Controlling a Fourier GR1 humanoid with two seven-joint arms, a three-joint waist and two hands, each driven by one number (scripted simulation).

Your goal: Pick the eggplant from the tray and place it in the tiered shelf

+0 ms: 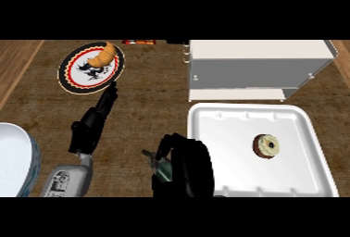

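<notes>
1. Just left of the tray's near-left corner, the right robot hand is seen curled round a dark, greenish, elongated thing, taken to be the eggplant; only a narrow strip of it and what seems a stem end are shown at the hand's left side, the rest being hidden by the fingers.
2. The eggplant is judged to be already lifted off the tray and held beside it, over the bench, so that it can be carried toward the shelf.
3. The left robot hand is held out over the bench with fingers straight, released and holding nothing; it is kept well apart from the carrying hand, presumably so the path is left free.
4. The tray, white with a raised rim, is set at the right, and a frosted doughnut is left lying on it.
5. The tiered shelf, white, is placed just beyond the tray's far edge, so only a short forward carry is thought to be needed.
6. A patterned plate with a croissant is placed at the far left, and a white bowl's rim is shown at the left edge.
</notes>
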